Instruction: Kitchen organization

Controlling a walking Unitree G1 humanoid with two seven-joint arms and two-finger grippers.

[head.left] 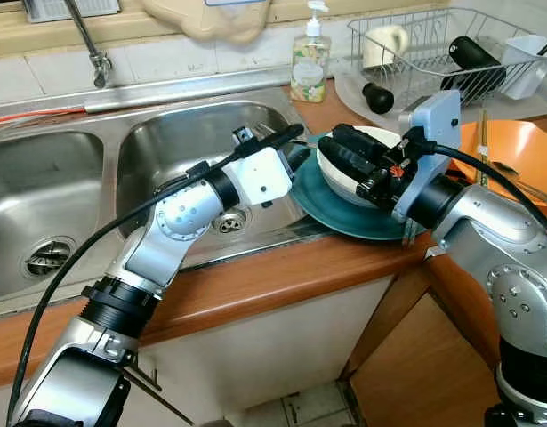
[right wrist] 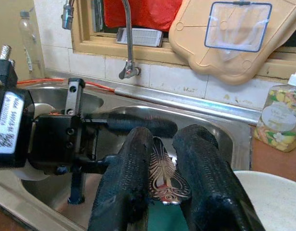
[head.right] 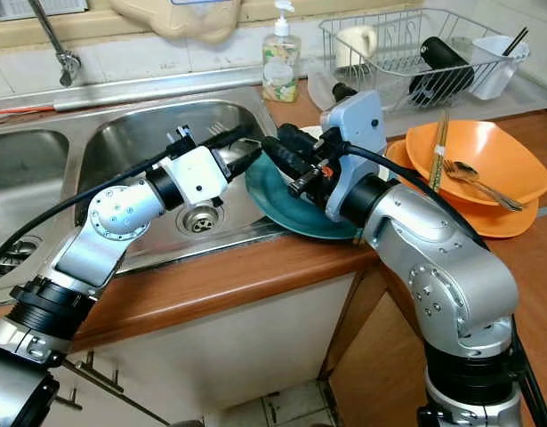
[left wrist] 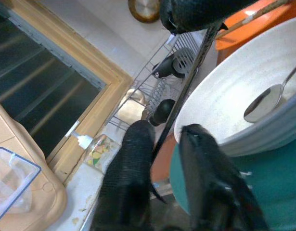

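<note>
Wooden surface [head.left: 255,285] beside the steel sink [head.left: 166,151] carries a white bowl [head.left: 349,178] on a teal plate [head.right: 291,209]. My right end effector [right wrist: 160,159] pinches an ornate utensil handle [right wrist: 164,173]; my left end effector [left wrist: 160,159] stands slightly spread beside the bowl. Next, I judge, close my left end effector on the utensil to take it over.

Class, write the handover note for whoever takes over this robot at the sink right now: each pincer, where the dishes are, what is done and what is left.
Left pincer: over the right sink basin, at the plate's left edge; grip unclear.
Right pincer: over the bowl; grip unclear.
Dishes: white bowl with a spoon in it sits on the teal plate, which is on the counter and overhangs the sink. Orange bowls are stacked on the counter to the right.
Done: the rack already holds a mug and other items.
Left: probably the bowl, spoon, plate and orange bowls.
</note>
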